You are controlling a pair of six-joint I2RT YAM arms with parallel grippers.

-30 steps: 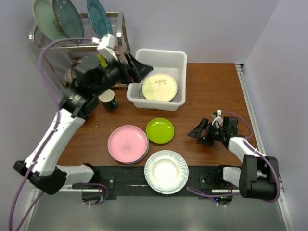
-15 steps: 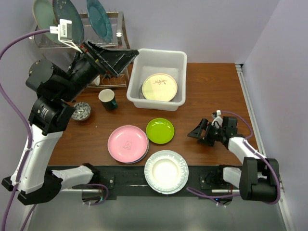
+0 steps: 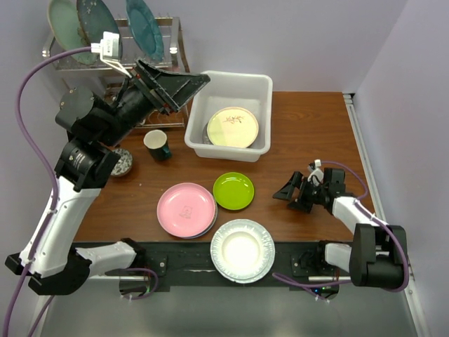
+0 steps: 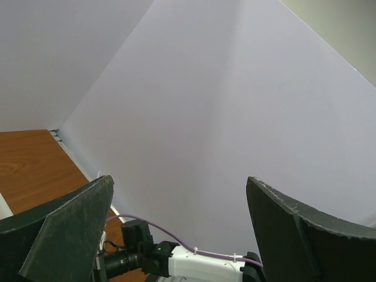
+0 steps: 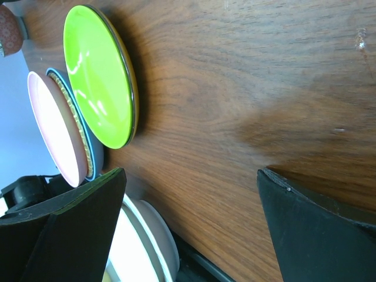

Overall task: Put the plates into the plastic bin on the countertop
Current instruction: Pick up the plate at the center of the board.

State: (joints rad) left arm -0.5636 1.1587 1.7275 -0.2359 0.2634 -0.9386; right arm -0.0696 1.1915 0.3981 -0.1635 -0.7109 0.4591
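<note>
The white plastic bin [image 3: 263, 88] stands at the back of the countertop [image 3: 309, 126] with a cream plate [image 3: 232, 127] lying on top of a grey one inside it. On the wood in front lie a lime green plate [image 3: 233, 190] [image 5: 97, 76], a pink plate [image 3: 186, 208] [image 5: 56, 126] stacked on a blue one, and a white fluted plate [image 3: 242, 249] at the near edge. My left gripper [image 3: 186, 88] [image 4: 179, 235] is raised beside the bin's left rim, open and empty, pointing right. My right gripper [image 3: 289, 195] [image 5: 191, 226] rests low at the right, open and empty, facing the green plate.
A wire dish rack [image 3: 116, 60] with large teal plates [image 3: 144, 28] stands at the back left. A dark cup [image 3: 156, 144] and a small patterned bowl [image 3: 121, 161] sit left of the bin. The right arm [image 4: 176, 261] shows low in the left wrist view.
The left arm rose and pulled back from the bin's left rim over the last second, then shifted slightly right. The right arm stayed put.
</note>
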